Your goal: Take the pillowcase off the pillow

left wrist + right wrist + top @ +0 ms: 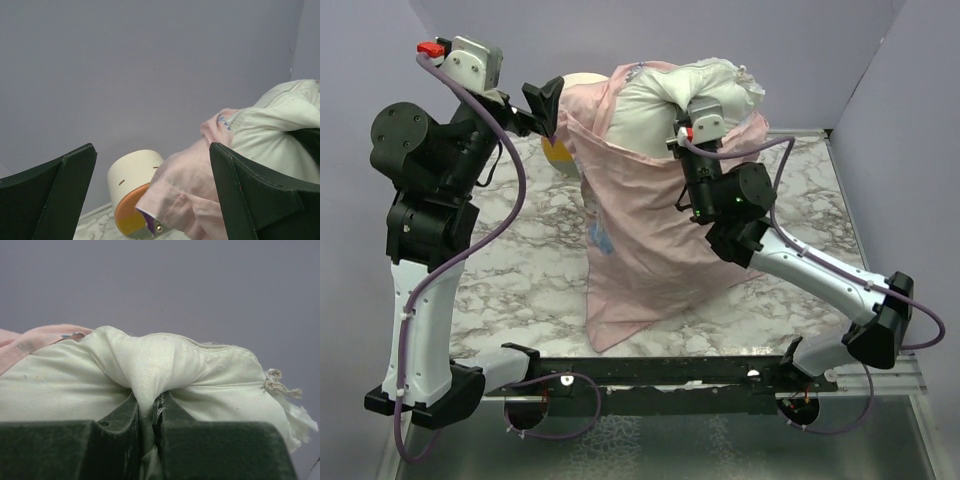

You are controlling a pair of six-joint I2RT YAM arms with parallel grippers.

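The off-white pillow [665, 88] is held up at the back of the table, its top end bare. The pillowcase [650, 230] hangs around its lower part, pale pink side out, down to the table. My right gripper [698, 110] is shut on a pinch of pillow fabric, shown in the right wrist view [150, 407] with the pillow [210, 375] bulging over the fingers and a pink pillowcase edge [30, 340] at the left. My left gripper [548, 108] is open at the pillowcase's upper left corner. In the left wrist view [152, 150] the cloth's hem [185, 200] lies just beyond the open jaws.
A cream-and-orange round drawer unit [131, 182] stands behind the pillowcase at the back left, partly hidden in the top view [560, 155]. Grey walls close in the marble table [520, 260] at the back and right. A black rail [670, 372] runs along the near edge.
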